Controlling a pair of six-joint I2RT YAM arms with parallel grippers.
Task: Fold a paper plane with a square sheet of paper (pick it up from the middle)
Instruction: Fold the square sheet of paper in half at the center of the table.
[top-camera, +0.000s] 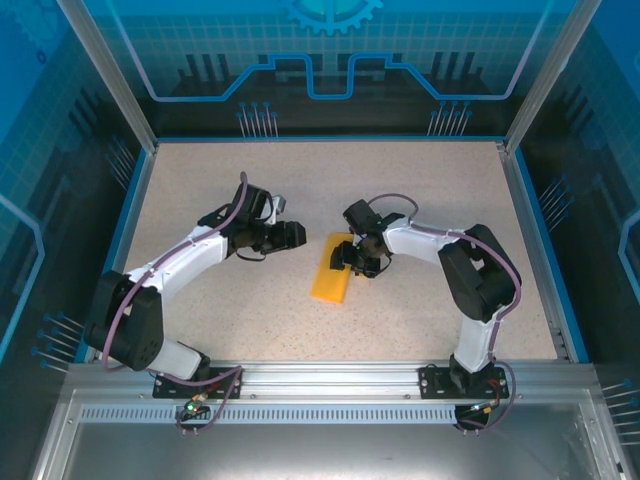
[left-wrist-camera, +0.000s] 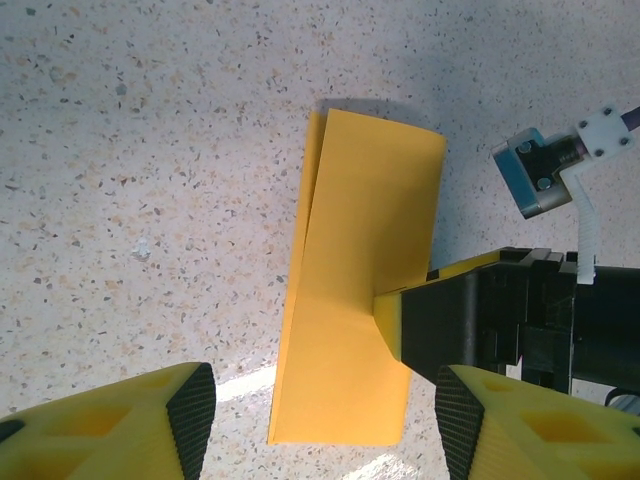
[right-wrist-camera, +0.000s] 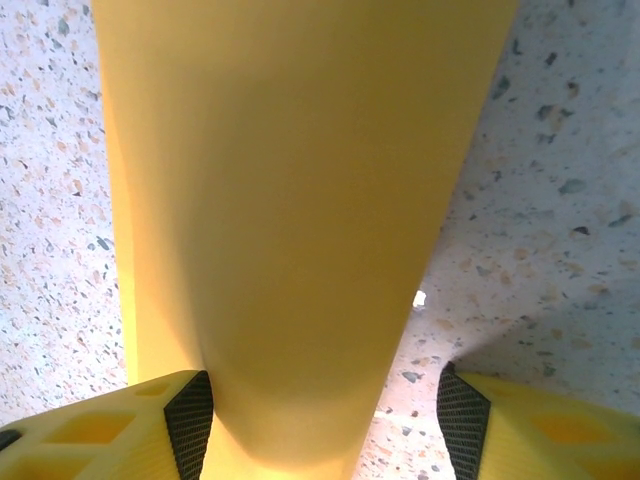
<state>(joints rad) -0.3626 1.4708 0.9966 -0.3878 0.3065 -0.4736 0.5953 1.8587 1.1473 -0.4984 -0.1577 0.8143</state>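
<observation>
No legible text anywhere.

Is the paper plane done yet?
Not yet. The sheet of paper is folded into a long strip, so one fold looks done. The right gripper stands open over it, and the left gripper hangs open nearby. The pointy nose and wings are left to fold.

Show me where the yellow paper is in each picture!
Top: paper in the middle of the table, under the right gripper.
Left wrist: paper in the centre, a long folded strip.
Right wrist: paper down the middle, between the fingers.
Shared landmark: the speckled table beneath it.
</observation>
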